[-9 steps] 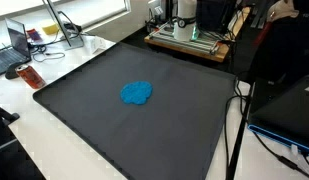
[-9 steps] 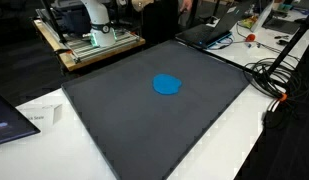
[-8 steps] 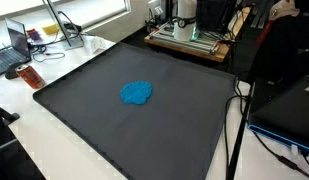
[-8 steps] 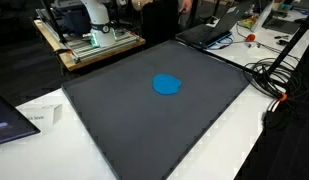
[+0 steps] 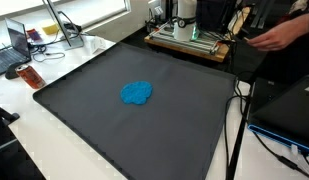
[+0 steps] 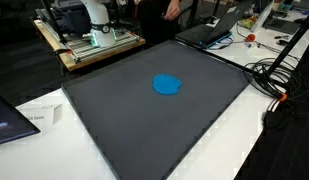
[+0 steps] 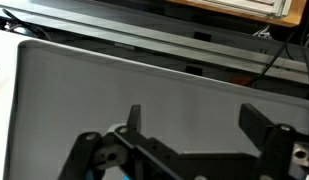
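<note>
the end effector [image 7: 194, 125] hangs above the dark mat [image 7: 144, 80] where a blue cloth [image 5: 137, 93] lies, jaws wide apart, empty.

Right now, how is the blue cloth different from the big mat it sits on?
The cloth is bright blue; the mat is dark grey. The cloth is small and crumpled; the mat is big and spread flat. Both are on the white table, cloth on top.

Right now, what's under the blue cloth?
The blue cloth lies crumpled on the dark mat, which covers the white table. Whether anything sits beneath its folds cannot be seen.
</note>
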`<state>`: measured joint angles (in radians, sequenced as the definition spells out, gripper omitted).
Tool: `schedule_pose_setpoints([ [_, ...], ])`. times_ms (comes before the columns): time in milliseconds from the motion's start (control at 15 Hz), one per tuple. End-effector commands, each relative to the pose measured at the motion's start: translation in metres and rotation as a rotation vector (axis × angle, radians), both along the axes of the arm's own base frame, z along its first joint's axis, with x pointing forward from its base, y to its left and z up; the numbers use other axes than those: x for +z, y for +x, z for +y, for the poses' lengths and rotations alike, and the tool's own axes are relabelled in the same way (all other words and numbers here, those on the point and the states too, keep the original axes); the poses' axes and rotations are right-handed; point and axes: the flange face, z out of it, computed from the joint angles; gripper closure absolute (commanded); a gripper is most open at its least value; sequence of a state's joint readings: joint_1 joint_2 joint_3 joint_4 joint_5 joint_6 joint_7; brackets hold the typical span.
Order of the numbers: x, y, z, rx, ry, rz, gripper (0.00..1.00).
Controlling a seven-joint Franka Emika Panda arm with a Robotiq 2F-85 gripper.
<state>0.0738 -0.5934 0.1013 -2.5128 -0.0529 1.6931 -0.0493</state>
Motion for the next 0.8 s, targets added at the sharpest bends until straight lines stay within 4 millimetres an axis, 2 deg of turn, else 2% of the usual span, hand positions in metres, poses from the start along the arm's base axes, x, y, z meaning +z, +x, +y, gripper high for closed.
schedule_pose_setpoints([
  [0, 0.000, 0.000, 0.000, 0.000, 0.000, 0.001, 0.00],
  [200, 0.015, 0.003, 0.010, 0.065, 0.016, -0.044, 0.00],
  [467, 0.039, 0.005, 0.037, 0.228, 0.078, -0.158, 0.00],
  [733, 0.055, 0.004, 0.066, 0.407, 0.129, -0.249, 0.00],
])
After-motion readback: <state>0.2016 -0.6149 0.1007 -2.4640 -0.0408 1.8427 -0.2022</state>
